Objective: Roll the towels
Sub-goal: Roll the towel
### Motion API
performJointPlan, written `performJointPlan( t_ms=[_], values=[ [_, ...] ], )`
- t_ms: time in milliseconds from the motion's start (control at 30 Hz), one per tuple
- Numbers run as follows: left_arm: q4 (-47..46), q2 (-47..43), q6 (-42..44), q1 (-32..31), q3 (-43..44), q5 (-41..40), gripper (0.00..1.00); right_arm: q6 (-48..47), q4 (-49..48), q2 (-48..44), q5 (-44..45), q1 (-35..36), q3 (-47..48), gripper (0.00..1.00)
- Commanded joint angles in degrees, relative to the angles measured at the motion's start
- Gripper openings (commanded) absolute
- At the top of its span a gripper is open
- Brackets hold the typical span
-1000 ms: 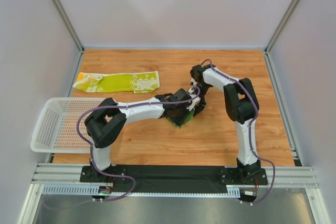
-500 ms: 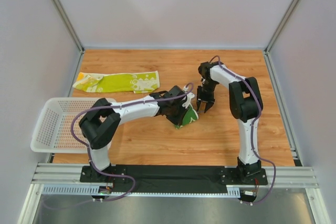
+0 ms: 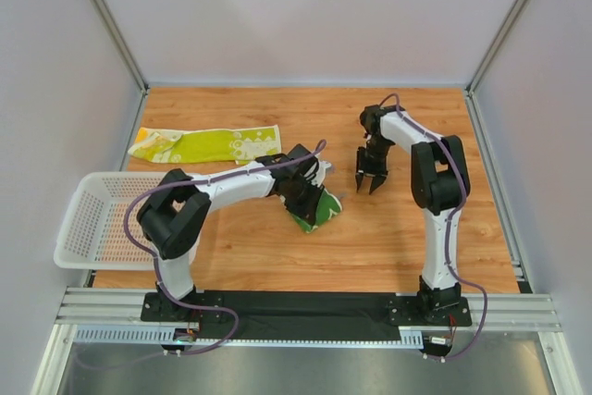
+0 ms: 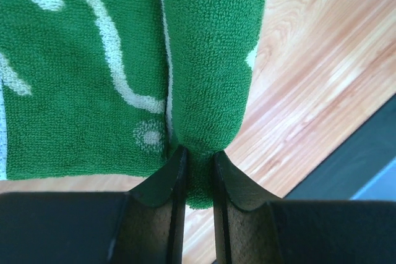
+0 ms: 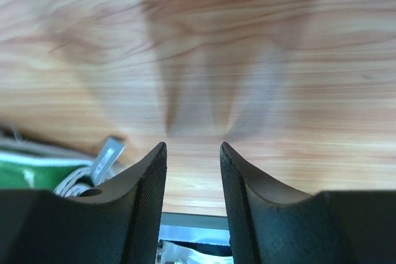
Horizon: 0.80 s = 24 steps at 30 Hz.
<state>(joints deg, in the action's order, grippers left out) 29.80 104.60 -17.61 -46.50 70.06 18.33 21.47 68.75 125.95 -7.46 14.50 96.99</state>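
Left fingers [image 4: 162,183] clench a fold of the green towel [image 4: 204,60]; right fingers [image 5: 147,180], near that towel, hang parted and empty above the bench [image 5: 247,60].

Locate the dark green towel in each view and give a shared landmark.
Top external: dark green towel mid-table, at the left gripper.
Left wrist: towel fills the upper left, one fold pinched in the gripper.
Right wrist: green sliver at the lower-left edge.
Shared landmark: wood tabletop.
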Motion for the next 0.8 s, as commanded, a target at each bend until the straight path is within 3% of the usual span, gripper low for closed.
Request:
performJointPlan(
  t_ms=[0,200,333,767],
  values=[
    [2.4,1.8,-4.1,3.4,3.1,8.4,0.01,-2.4,-5.6,-5.5,-13.1,0.3,-3.0,0.42],
    [3.2,6.1,-10.3,9.2,4.4,17.2,0.01,1.5,-18.4,-12.6,-23.6,0.3,-15.9,0.55],
    [3.8,9.6,-11.7,11.2,4.6,18.7,0.01,5.1,-25.8,-17.0,-30.1,0.6,-22.1,0.62],
    [9.0,16.8,-14.4,13.3,10.1,21.1,0.01,12.4,-40.8,-20.5,-29.4,5.6,-32.1,0.64]
  ],
)
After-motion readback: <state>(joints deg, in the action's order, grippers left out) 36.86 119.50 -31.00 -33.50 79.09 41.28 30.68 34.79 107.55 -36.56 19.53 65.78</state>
